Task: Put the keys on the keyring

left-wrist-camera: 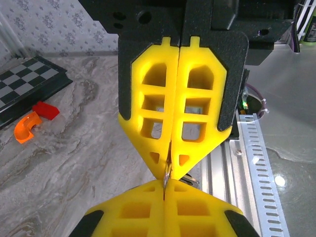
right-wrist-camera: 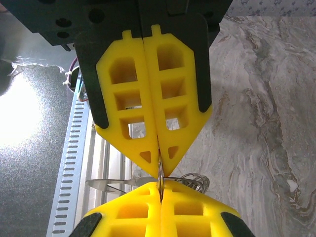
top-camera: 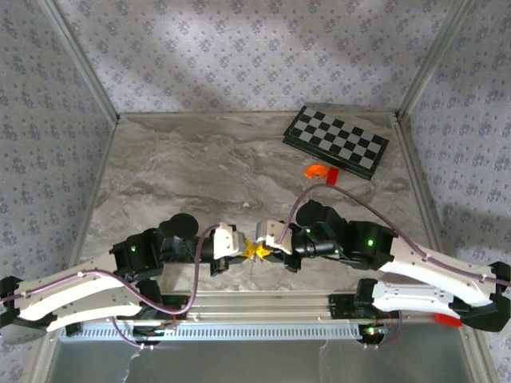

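Left gripper (top-camera: 244, 249) clamped fully shut on keyring (right-wrist-camera: 161, 174), above table (top-camera: 200, 167) near edge. Right gripper (top-camera: 273, 246) likewise shut, nipping same loop, tips meeting. Flat metal strip and coiled wire (right-wrist-camera: 196, 182) hung behind. Keys on loop: couldn't tell; threading probably unfinished.

**Robot lab test cell**

Setting: enclosed bench rig. Evidence: left arm (top-camera: 80, 291) and right arm (top-camera: 423, 263) bolted to an aluminium rail (top-camera: 263, 307); marble-print table (top-camera: 200, 167); patterned wall panels (top-camera: 239, 48) framed by metal posts (top-camera: 80, 57); exposed cable (top-camera: 326, 186); chessboard (top-camera: 336, 141) on the table.
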### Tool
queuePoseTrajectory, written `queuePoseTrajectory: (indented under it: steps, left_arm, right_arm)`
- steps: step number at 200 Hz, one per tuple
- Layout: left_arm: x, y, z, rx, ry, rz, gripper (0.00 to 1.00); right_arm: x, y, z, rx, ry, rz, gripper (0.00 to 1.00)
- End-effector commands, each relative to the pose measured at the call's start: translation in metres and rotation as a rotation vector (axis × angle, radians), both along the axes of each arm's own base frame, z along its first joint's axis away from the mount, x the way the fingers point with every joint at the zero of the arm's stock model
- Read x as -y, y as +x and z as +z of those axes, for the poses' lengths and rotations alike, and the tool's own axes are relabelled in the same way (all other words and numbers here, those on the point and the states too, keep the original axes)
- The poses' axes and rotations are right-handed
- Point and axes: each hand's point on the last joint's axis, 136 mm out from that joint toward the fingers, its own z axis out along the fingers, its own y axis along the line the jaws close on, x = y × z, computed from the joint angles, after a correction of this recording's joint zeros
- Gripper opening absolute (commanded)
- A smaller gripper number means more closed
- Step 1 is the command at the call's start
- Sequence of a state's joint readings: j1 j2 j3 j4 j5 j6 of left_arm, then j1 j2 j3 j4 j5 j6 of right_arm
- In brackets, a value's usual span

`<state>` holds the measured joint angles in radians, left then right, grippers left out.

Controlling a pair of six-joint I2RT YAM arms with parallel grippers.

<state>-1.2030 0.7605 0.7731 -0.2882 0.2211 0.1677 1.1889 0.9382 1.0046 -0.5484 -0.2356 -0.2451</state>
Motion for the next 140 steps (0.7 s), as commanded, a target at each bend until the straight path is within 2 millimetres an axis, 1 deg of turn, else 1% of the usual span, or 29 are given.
queuePoseTrajectory:
  steps: [1, 19, 34, 54, 73, 100, 140]
  left_arm:
    - [0.003, -0.003, 0.013, 0.012, -0.056, -0.021, 0.00]
    - [0.001, -0.006, 0.023, 0.019, -0.105, -0.028, 0.00]
    - [0.000, -0.009, 0.033, 0.022, -0.164, -0.038, 0.00]
    - [-0.001, -0.011, 0.042, 0.025, -0.226, -0.047, 0.00]
    - [-0.002, -0.012, 0.043, 0.025, -0.256, -0.046, 0.00]
    - [-0.003, -0.014, 0.047, 0.025, -0.280, -0.055, 0.00]
    - [-0.005, -0.015, 0.052, 0.029, -0.292, -0.058, 0.00]
  right_arm:
    - [-0.004, -0.004, 0.017, 0.015, 0.065, 0.028, 0.00]
    - [-0.002, -0.001, 0.020, 0.026, 0.078, 0.010, 0.00]
    - [-0.001, 0.001, 0.022, 0.036, 0.095, -0.003, 0.11]
    - [-0.001, 0.002, 0.027, 0.041, 0.123, -0.011, 0.18]
    - [0.000, 0.002, 0.029, 0.040, 0.137, -0.017, 0.20]
    - [0.001, 0.002, 0.030, 0.042, 0.144, -0.022, 0.18]
    - [0.002, 0.001, 0.026, 0.029, 0.145, -0.018, 0.17]
